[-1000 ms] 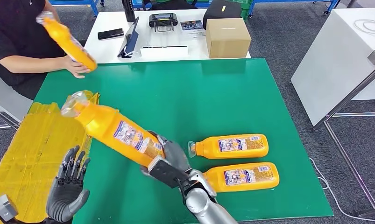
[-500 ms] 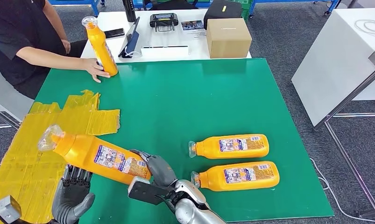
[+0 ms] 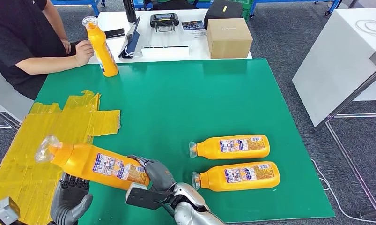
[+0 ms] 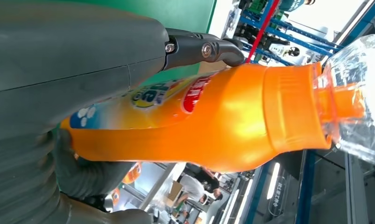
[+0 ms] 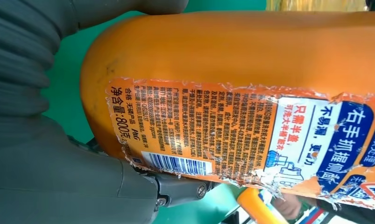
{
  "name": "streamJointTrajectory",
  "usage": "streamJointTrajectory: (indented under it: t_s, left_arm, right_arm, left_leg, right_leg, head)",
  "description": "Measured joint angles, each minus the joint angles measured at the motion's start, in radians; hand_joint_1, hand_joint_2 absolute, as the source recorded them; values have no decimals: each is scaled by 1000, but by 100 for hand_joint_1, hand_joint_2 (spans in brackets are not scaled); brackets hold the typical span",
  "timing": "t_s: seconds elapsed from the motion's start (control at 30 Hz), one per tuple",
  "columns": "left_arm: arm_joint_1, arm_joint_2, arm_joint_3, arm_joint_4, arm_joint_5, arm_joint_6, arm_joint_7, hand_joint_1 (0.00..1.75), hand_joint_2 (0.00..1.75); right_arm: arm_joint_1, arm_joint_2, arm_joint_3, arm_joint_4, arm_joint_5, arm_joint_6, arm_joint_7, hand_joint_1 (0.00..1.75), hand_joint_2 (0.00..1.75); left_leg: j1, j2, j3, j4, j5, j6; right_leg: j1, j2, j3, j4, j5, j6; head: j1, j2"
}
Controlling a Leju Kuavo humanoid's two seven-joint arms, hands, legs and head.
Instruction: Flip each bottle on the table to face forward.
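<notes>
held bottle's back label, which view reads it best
The right wrist view: the held bottle fills it, its label showing barcode and print. The head view shows it small, the left wrist view the front logo.

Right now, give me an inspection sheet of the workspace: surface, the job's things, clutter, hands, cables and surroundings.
Surface: green table, with crumpled yellow sheeting at its left side.
Job's things: held bottle lifted at the near left, back label with barcode up; two lying bottles at the near right, caps to the left; upright bottle at the far left corner.
Clutter: nothing seen on the green.
Hands: right hand grips the held bottle's base end; left hand under its body, grip unclear.
Cables: white cable on the side table; another on the floor at right.
Surroundings: person's hand beside the upright bottle; cardboard box on the white table behind.
</notes>
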Motion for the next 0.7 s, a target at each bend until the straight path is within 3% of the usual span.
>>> streamJointTrajectory:
  t_s: [0.3,0.57,0.7]
  left_arm:
    - [-4,0,-8,-2,-160,98,-45,0,175]
    - [-4,0,-15,-2,-186,113,-65,2,175]
    - [-4,0,-17,-2,-192,117,-72,167,175]
  right_arm:
    - [-44,1,162,19,-109,-1,37,175,175]
    - [-70,2,256,20,-158,-6,50,175,175]
    - [-87,6,294,22,-201,-18,62,175,175]
  left_leg:
    - [0,0,0,0,0,0]
    - [0,0,0,0,0,0]
    - [0,0,0,0,0,0]
  right_leg:
    - [0,0,0,0,0,0]
    - [0,0,0,0,0,0]
    - [0,0,0,0,0,0]
  head:
    - [0,0]
    - [0,0]
    - [0,0]
